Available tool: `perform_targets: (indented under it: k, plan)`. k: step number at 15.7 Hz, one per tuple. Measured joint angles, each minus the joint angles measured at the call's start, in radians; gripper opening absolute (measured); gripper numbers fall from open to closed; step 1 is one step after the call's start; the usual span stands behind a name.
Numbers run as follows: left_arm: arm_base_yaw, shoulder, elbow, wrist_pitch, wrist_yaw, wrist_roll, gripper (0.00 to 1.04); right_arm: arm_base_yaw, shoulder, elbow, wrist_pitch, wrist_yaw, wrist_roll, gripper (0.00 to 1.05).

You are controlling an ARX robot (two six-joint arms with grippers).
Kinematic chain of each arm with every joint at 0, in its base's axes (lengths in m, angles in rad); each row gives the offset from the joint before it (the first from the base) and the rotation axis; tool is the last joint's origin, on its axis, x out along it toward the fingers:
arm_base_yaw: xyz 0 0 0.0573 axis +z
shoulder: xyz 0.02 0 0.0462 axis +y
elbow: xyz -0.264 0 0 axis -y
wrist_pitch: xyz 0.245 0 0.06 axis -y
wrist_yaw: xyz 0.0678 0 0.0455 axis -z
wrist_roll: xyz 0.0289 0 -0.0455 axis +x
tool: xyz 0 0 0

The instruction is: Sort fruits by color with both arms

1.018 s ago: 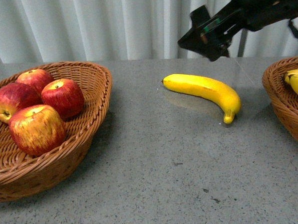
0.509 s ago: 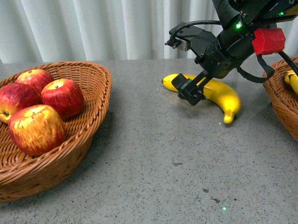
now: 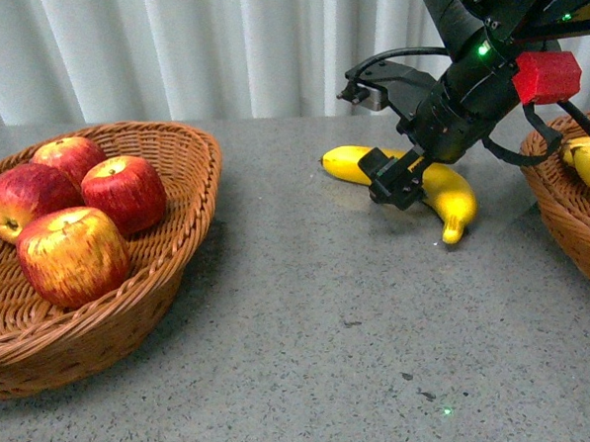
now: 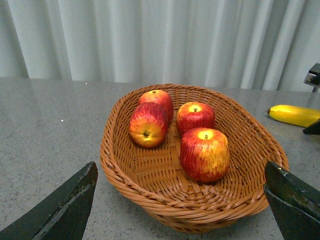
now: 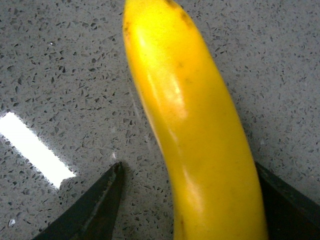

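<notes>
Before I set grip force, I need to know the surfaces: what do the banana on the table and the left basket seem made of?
The banana looks like smooth moulded plastic or foam: its uniform yellow skin shows glossy highlights. The basket looks like woven wicker or rattan: brown interlaced strands, matte, with a braided rim.

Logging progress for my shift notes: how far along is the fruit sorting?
Done: four apples sit in the left basket. In hand: the right end effector, open, straddles the last loose banana on the table. Left: grasp it and move it to the right basket.
</notes>
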Motion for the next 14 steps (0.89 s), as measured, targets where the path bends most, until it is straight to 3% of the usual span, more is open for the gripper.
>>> perform_targets:
  k: [2,3,6,8,9,14]
  plan:
    - [0.0,0.0,0.0,0.0,0.0,0.0,0.98,0.006,-0.007,-0.02,0.026,-0.014,0.001,0.44]
    - [0.0,0.0,0.0,0.0,0.0,0.0,0.98,0.006,-0.012,-0.031,0.048,-0.024,0.008,0.37]
    - [0.0,0.0,0.0,0.0,0.0,0.0,0.98,-0.01,-0.106,-0.086,0.163,-0.156,0.134,0.35]
    - [0.0,0.0,0.0,0.0,0.0,0.0,0.98,-0.07,-0.285,-0.212,0.344,-0.273,0.285,0.35]
    - [0.0,0.0,0.0,0.0,0.0,0.0,0.98,-0.13,-0.396,-0.311,0.402,-0.285,0.328,0.35]
    - [0.0,0.0,0.0,0.0,0.0,0.0,0.98,-0.381,-0.653,-0.677,0.404,-0.257,0.185,0.35]
